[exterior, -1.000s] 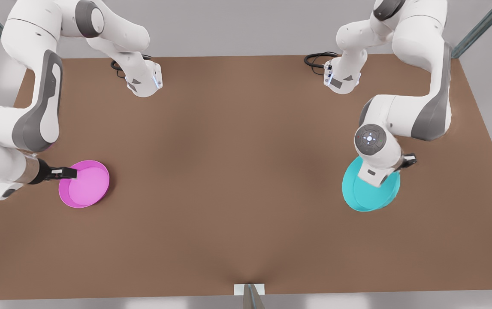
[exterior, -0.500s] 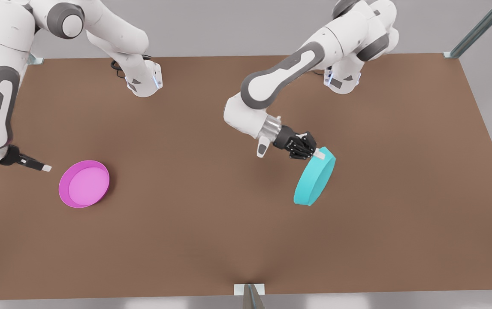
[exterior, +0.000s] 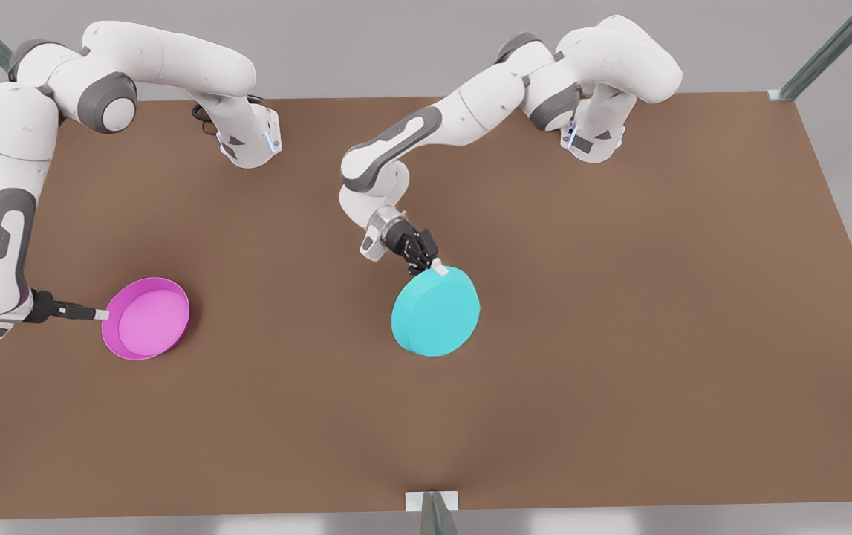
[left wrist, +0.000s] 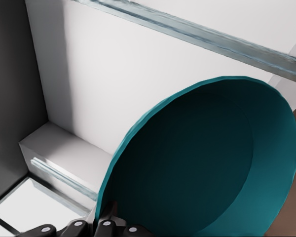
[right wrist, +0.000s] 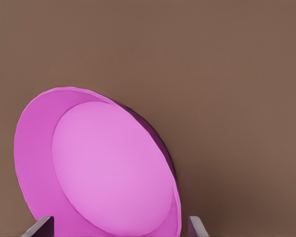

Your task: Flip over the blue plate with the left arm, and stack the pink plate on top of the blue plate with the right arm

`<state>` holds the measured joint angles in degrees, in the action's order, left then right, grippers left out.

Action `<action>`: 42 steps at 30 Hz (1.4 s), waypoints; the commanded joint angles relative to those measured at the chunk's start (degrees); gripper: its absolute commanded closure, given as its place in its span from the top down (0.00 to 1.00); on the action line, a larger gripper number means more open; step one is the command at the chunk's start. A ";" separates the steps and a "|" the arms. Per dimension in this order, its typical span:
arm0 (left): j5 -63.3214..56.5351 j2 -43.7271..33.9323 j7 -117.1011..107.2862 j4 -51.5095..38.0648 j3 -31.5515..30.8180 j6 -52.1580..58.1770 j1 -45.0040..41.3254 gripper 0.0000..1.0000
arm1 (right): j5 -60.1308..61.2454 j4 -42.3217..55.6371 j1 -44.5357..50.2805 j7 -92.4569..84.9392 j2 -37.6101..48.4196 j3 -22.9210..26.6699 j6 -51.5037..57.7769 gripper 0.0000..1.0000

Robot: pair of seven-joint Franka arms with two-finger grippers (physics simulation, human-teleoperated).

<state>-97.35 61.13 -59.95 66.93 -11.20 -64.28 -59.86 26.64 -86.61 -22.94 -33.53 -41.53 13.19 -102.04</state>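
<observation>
- The left gripper [exterior: 437,265] is clamped on the rim of the blue plate [exterior: 436,310], which is near the middle of the desk [exterior: 619,334], a little toward the near edge.
- The blue plate is turned bottom-up in the front view, its flat underside facing the camera; whether it rests on the desk or is held just above it cannot be told.
- In the left wrist view the blue plate [left wrist: 202,163] shows its dark hollow inside, with the gripper's fingers [left wrist: 108,219] pinching its edge.
- The right gripper [exterior: 102,315] is at the rim of the pink plate [exterior: 146,318], near the desk's edge on the front view's left.
- The pink plate sits open side up on the desk.
- In the right wrist view the right gripper's fingertips [right wrist: 39,228] are spread wide, one to each side of the pink plate [right wrist: 108,173].
</observation>
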 commanded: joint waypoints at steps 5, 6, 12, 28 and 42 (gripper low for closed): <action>1.99 4.79 -3.42 -0.48 0.12 -0.15 -2.28 0.21 | -0.80 -0.31 -0.09 -0.04 -1.36 0.00 -2.72 1.00; 1.99 6.64 -4.12 -2.94 0.04 -0.23 -2.72 0.21 | -0.80 -0.40 -0.09 -0.04 -2.07 0.00 -2.99 1.00; 3.57 8.04 -9.75 -3.82 -0.40 -2.52 -7.81 0.21 | -0.62 -0.49 0.00 -0.04 -3.30 -0.27 -5.80 0.87; 25.11 4.35 -34.95 -3.82 -1.98 -18.33 -10.28 1.00 | -2.12 -0.05 0.61 -3.64 -3.65 -0.44 -5.80 0.52; 65.08 -30.88 -24.91 5.41 -1.63 -36.53 15.27 1.00 | -2.21 0.04 0.70 -5.49 -4.18 -0.44 -7.56 0.41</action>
<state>-43.89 27.74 -77.13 72.53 -12.38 -100.66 -39.82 24.48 -86.57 -22.24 -39.02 -45.71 12.74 -109.60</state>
